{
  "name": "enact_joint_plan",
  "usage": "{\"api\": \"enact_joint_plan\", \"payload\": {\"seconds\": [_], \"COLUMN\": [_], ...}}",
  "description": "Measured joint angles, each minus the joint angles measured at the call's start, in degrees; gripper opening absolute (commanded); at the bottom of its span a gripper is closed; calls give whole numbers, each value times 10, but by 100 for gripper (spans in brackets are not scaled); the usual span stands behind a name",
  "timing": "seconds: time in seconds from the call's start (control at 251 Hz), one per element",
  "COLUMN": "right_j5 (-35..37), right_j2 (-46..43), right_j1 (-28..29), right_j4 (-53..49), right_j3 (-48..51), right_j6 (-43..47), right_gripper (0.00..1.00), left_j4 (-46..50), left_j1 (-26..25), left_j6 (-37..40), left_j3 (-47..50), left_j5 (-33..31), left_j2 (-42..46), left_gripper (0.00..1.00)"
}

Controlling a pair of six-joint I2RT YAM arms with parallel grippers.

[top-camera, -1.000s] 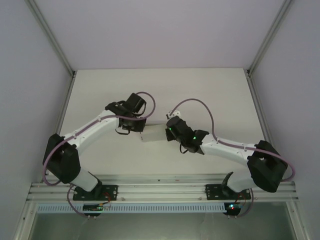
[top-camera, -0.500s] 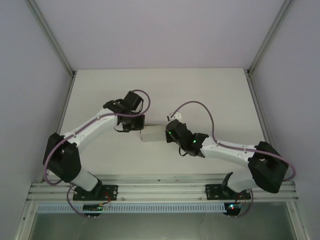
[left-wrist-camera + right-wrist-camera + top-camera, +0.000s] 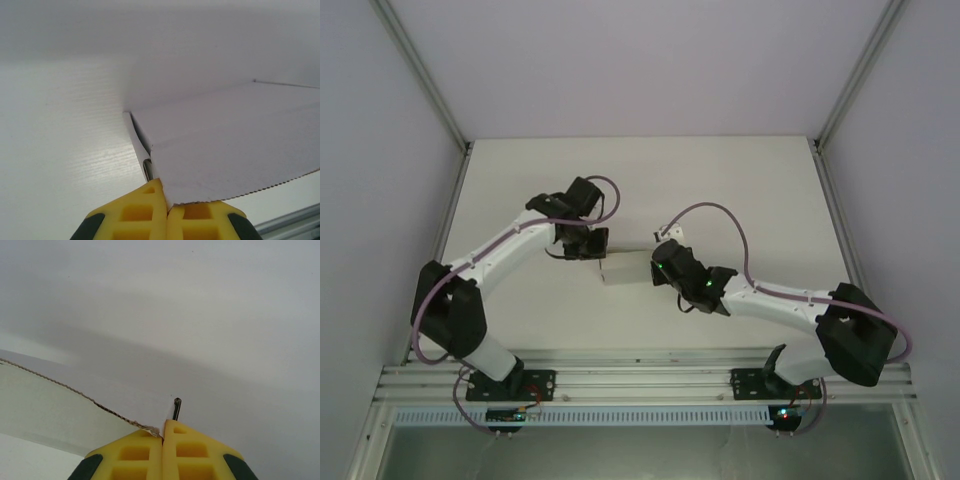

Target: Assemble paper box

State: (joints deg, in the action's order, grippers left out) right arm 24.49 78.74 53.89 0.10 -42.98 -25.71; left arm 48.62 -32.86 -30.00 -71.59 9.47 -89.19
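While the paper box (image 3: 626, 268) sits over the middle of the bench (image 3: 720, 180), it spans the gap between the two arms (whether it rests on the surface or hangs just above it cannot be told). The left gripper (image 3: 601, 257) is clamped on its left end. In the left wrist view, the yellow fingers (image 3: 135, 212) meet on a serrated card edge. The right gripper (image 3: 656, 268) is clamped on the right end, its fingers (image 3: 190, 450) pressed together on a torn-looking corner of the card.
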Motion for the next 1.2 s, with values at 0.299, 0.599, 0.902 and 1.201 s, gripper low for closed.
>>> {"api": "enact_joint_plan", "payload": {"seconds": [0.299, 0.599, 0.902, 1.201], "right_j5": [-6, -144, -201, -235], "right_j2": [-4, -79, -62, -9], "right_j1": [-1, -34, -136, -152], "right_j4": [62, 7, 0, 18], "right_j3": [37, 42, 20, 11], "right_j6": [9, 6, -46, -89], "right_gripper": [15, 91, 80, 65], "left_j4": [-166, -251, -261, -231], "left_j1": [-71, -117, -134, -138], "left_j6": [-3, -17, -15, 17], "left_j3": [145, 188, 189, 183], "left_j5": [-139, -222, -252, -273], "left_j2": [79, 96, 91, 89], "left_gripper": [2, 3, 10, 59]}}
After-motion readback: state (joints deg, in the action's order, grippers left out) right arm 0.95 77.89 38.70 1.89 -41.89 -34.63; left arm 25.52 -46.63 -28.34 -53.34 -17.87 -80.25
